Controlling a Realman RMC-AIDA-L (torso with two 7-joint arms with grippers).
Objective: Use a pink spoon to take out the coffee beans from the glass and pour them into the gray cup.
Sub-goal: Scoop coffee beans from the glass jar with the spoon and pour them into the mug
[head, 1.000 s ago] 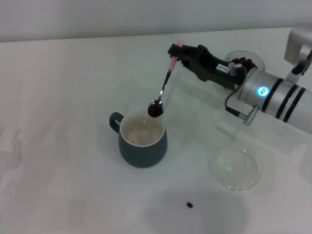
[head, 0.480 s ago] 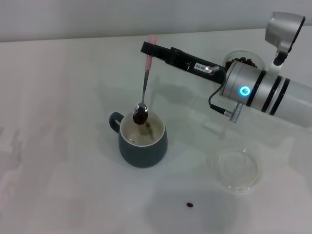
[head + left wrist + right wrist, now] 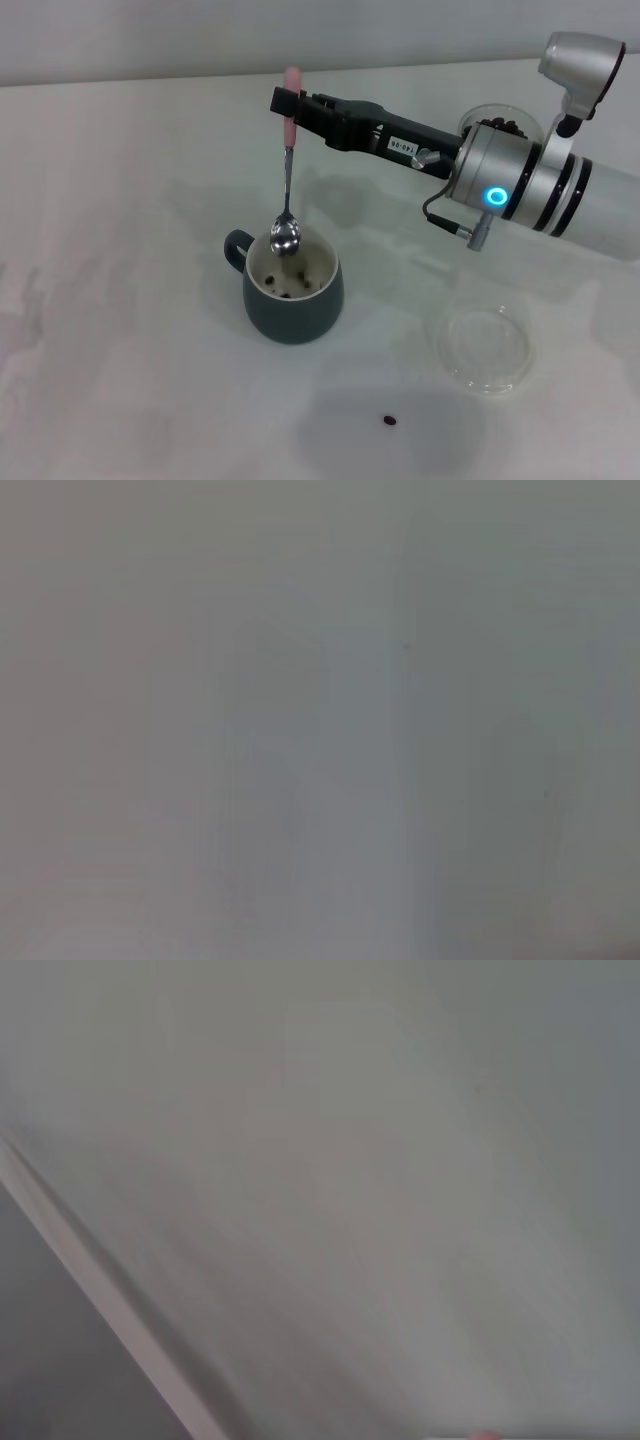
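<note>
In the head view my right gripper is shut on the pink handle of the pink spoon. The spoon hangs nearly upright, its silver bowl empty just above the rim of the gray cup. Several coffee beans lie inside the cup on its cream bottom. The glass with dark beans stands at the back right, mostly hidden behind my right arm. One stray bean lies on the table in front. My left gripper is out of view; both wrist views show only blank surface.
A shallow clear round dish sits on the white table to the right of the cup. My right arm reaches across the back right of the table.
The right gripper moved left and turned the spoon upright over the cup. The beans that filled the spoon's bowl have dropped into the cup.
</note>
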